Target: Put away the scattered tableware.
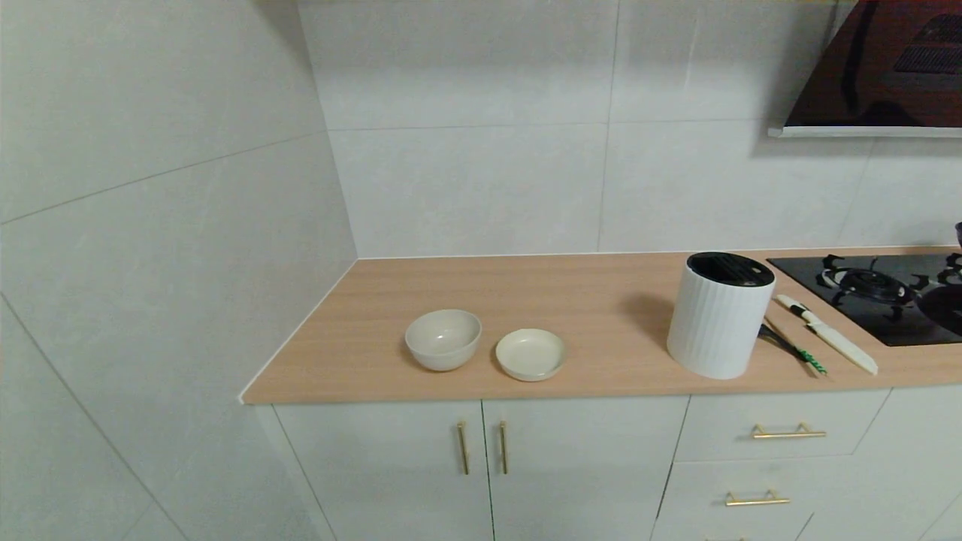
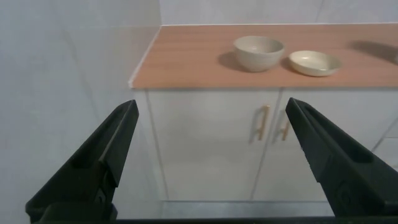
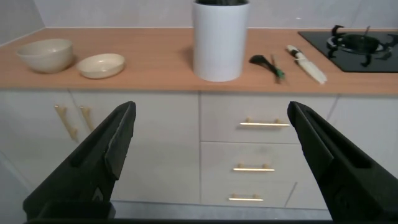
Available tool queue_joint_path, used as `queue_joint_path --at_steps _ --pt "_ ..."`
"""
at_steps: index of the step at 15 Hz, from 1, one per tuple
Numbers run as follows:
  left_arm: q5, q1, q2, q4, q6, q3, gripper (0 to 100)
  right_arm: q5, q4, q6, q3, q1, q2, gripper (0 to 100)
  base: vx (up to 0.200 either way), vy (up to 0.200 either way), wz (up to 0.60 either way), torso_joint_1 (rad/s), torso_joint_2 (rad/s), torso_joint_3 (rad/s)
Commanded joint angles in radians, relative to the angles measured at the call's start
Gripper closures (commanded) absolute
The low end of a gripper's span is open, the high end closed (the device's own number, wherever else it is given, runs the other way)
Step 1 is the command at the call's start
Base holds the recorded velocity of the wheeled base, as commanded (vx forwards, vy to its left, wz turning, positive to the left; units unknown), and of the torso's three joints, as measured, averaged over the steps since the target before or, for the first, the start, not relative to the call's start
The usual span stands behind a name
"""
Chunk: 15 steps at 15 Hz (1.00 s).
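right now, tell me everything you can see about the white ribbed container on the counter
The white container is a tall upright cylinder with fine vertical ribs down its wall and a black top that seems slotted. It looks like plastic or ceramic. It stands on the wooden counter, to the left of the gas hob. A dark utensil lies close on its hob side, seemingly not touching it.
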Motion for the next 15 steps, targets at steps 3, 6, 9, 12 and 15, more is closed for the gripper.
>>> queue_joint_path --at_steps 3,6,9,12,15 --pt "0.000 0.000 0.000 0.000 0.001 0.000 0 0.000 0.000 0.000 0.000 0.000 0.000 0 0.000 0.133 0.00 0.000 0.00 0.003" --pt "0.000 0.000 0.000 0.000 0.001 0.000 0 0.000 0.000 0.000 0.000 0.000 0.000 0 0.000 0.000 0.00 0.000 0.00 0.000" --pt "0.000 0.000 0.000 0.000 0.003 0.000 0 0.000 0.000 0.000 0.000 0.000 0.000 0 0.000 0.000 0.00 0.000 0.00 0.000" --pt "0.000 0.000 0.000 0.000 0.003 0.000 0 0.000 0.000 0.000 0.000 0.000 0.000 0 0.000 0.000 0.00 0.000 0.00 0.000" --pt "0.000 0.000 0.000 0.000 0.003 0.000 0 0.000 0.000 0.000 0.000 0.000 0.000 0 0.000 0.000 0.00 0.000 0.00 0.000"
